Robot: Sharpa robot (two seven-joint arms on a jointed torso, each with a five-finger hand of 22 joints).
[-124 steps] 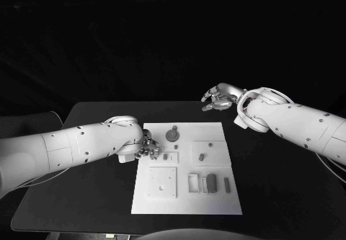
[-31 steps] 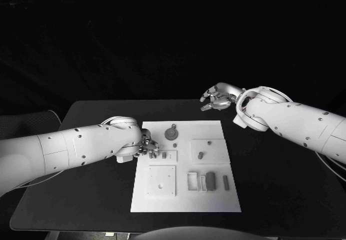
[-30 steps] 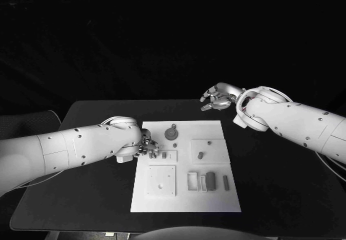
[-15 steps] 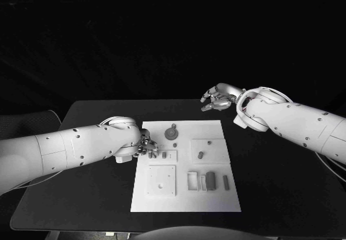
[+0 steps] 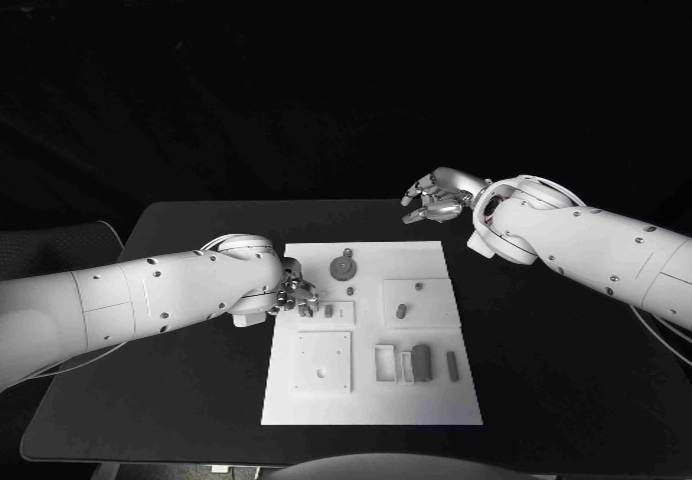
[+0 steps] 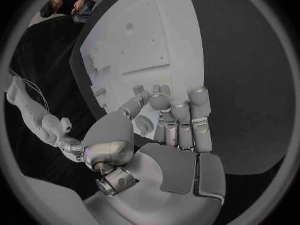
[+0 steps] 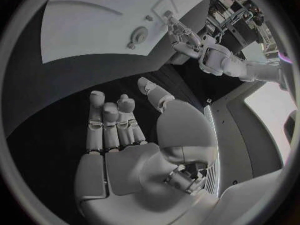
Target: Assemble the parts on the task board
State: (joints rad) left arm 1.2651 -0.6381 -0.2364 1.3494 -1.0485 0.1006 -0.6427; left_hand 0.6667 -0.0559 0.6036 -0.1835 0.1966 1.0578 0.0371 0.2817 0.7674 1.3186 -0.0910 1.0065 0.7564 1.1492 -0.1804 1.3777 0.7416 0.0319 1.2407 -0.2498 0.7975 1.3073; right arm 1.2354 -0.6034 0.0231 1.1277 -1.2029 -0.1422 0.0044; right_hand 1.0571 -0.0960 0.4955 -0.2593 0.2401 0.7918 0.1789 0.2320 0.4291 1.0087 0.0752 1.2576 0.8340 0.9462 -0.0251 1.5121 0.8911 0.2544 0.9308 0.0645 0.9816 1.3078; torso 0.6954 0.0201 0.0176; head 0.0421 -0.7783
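Observation:
The white task board (image 5: 372, 405) lies in the middle of the black table. A round grey disc (image 5: 343, 267) sits near its far edge, and two small parts (image 5: 402, 312) stand in a square plate to the right. My left hand (image 5: 296, 295) hovers over the board's left edge with its fingers curled in beside a slotted plate (image 5: 332, 311). In the left wrist view the curled fingers (image 6: 161, 102) hide whether a part sits between them. My right hand (image 5: 437, 200) hangs beyond the board's far right corner with its fingers (image 7: 109, 120) apart and nothing in them.
A larger square plate (image 5: 325, 362) lies at the board's near left. Two open white boxes and two grey blocks lie in a row at its near right. Bare black table (image 5: 562, 360) runs along both sides of the board.

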